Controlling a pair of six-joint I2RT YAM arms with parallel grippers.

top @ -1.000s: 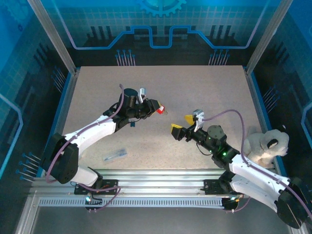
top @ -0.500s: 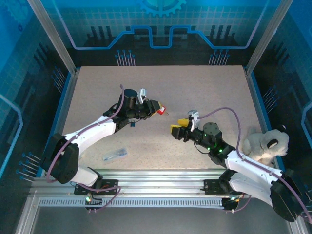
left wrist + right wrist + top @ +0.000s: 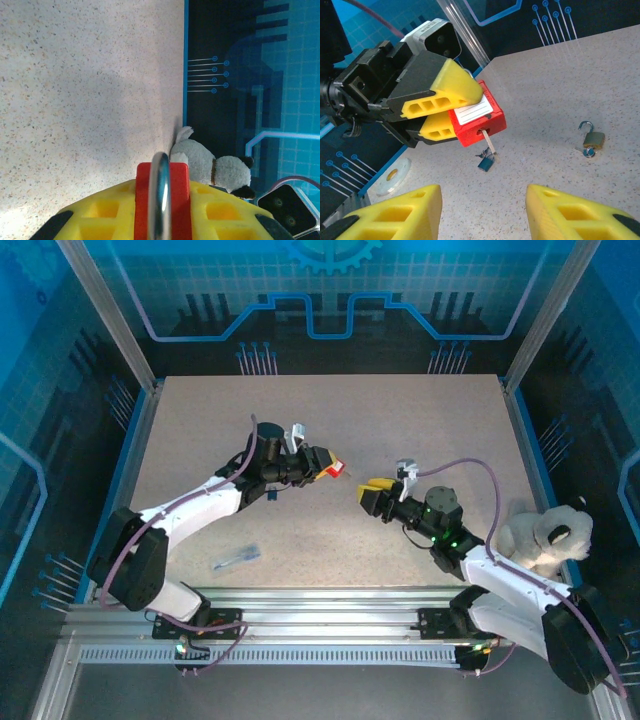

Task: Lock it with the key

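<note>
My left gripper (image 3: 322,462) is shut on the red padlock (image 3: 331,467) and holds it above the table's middle. In the left wrist view the padlock's body (image 3: 177,200) sits between the yellow fingers (image 3: 100,212), its silver shackle (image 3: 160,195) facing the camera. The key (image 3: 487,145) sticks out of the padlock's (image 3: 477,120) underside, a small teal padlock lying on the table beyond it. My right gripper (image 3: 372,495) is open just right of the padlock. Seen from the right wrist, this gripper (image 3: 485,210) faces the key with nothing between its fingers.
A small brass padlock (image 3: 592,139) with its shackle open lies on the table right of the key. A plush dog (image 3: 545,535) sits at the right edge. A bluish tool (image 3: 236,558) lies near the front left. A white ring (image 3: 392,176) rests by the table's edge.
My right gripper has turned, drawn nearer the red padlock and narrowed its jaws. The left gripper has kept its hold and barely shifted.
</note>
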